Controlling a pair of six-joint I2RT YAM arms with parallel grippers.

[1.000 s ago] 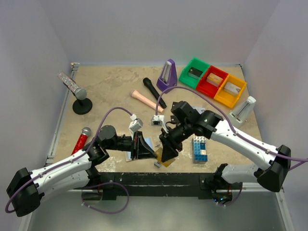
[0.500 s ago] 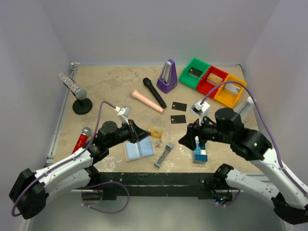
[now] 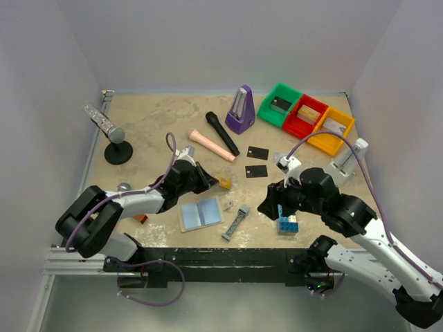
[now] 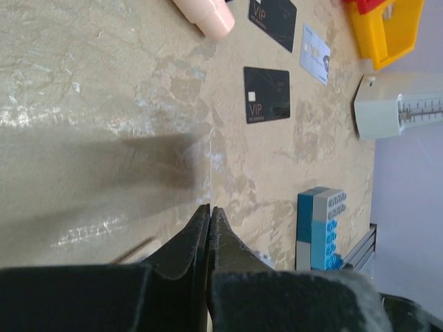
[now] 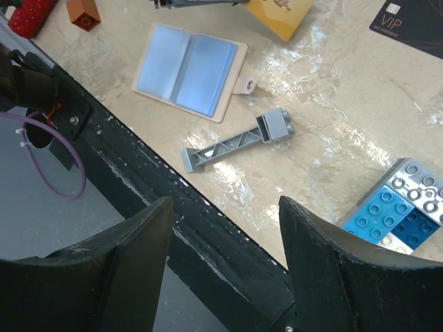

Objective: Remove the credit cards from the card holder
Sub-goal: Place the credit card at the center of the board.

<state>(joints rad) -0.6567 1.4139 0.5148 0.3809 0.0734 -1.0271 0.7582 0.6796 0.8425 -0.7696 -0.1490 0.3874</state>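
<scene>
Above the sandy table's (image 3: 152, 124) middle: tan card (image 3: 223, 184) pinched in closed left gripper (image 4: 210, 214); right gripper (image 5: 225, 207) spread, empty. Lower gently, release flat, clear of card holder (image 3: 201, 213).

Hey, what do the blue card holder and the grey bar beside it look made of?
The card holder looks like soft vinyl or faux leather: glossy blue panels, pale edging, a small tab. The grey bar looks like matte moulded plastic, given its open truss webbing.
</scene>
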